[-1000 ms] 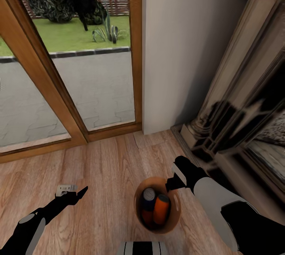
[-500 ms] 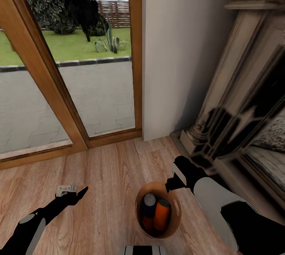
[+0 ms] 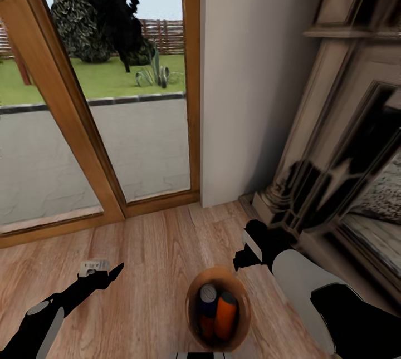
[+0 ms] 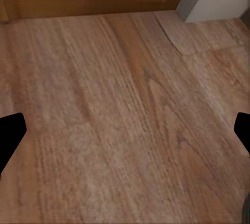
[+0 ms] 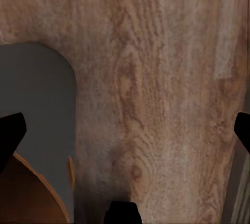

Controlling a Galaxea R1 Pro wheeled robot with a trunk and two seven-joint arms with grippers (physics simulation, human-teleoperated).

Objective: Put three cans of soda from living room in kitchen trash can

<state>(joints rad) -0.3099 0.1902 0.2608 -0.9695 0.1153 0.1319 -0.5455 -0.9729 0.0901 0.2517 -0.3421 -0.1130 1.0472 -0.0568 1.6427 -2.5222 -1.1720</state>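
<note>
Over the last second the head view was tilted upward: more sky was taken in through the glass doors (image 3: pixel 111 97) and the bin (image 3: pixel 218 308) was pushed lower in frame. The arms were held as before. The bin stood on the wood floor (image 3: pixel 150 259) near the fireplace (image 3: pixel 334 142), with an orange can (image 3: pixel 225 314) and a blue can (image 3: pixel 207 299) seen inside. A third could not be confirmed. Both the left gripper (image 3: pixel 106 274) and the right gripper (image 3: pixel 248 253) were spread wide and empty. A glance ahead before travel was judged likely.

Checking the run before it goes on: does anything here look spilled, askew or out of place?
The trash can sits on the living-room wood floor near the fireplace, not in a kitchen, with the orange can and blue can inside. Nothing spilled.
</note>
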